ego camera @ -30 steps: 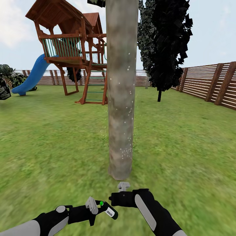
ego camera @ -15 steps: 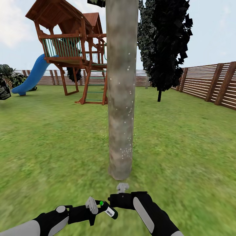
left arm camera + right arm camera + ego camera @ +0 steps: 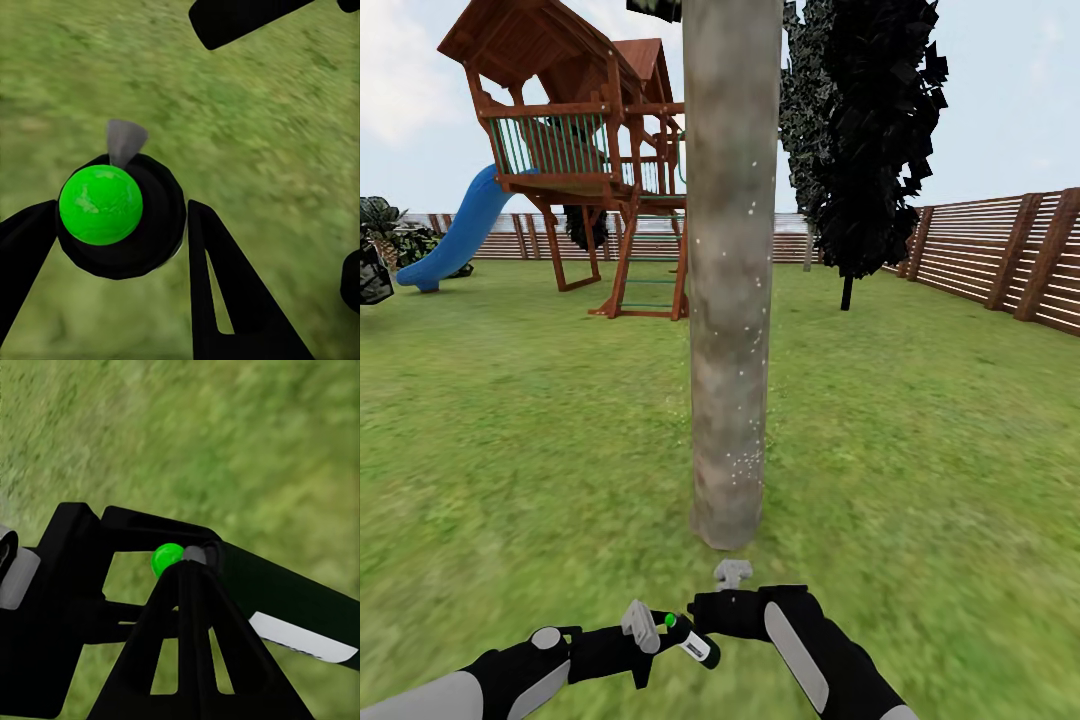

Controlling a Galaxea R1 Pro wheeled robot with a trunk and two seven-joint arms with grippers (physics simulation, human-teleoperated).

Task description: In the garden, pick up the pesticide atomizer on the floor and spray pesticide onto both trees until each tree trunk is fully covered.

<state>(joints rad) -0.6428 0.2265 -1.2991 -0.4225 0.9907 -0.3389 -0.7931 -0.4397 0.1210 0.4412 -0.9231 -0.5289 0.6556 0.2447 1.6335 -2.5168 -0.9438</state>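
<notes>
The small black pesticide atomizer w/ green cap (image 3: pixel 685 635) is held clenched in the left gripper (image 3: pixel 645 632), low before the mottled grey-brown tree trunk (image 3: pixel 730 300). Right gripper (image 3: pixel 733 574): closed. White pesticide specks (image 3: pixel 743 465) are sparse; coverage judged partial, 2nd tree outstanding.

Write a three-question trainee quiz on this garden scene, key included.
1. True or false: the tree trunk carries scattered white specks.
2. Which hand holds the pesticide atomizer? A) left hand B) right hand
3. Fill in: the blue slide belongs to the wooden play ____.

Key: 1 true; 2 A; 3 tower. In the left wrist view the atomizer's green cap sits between that hand's fingers.
</notes>
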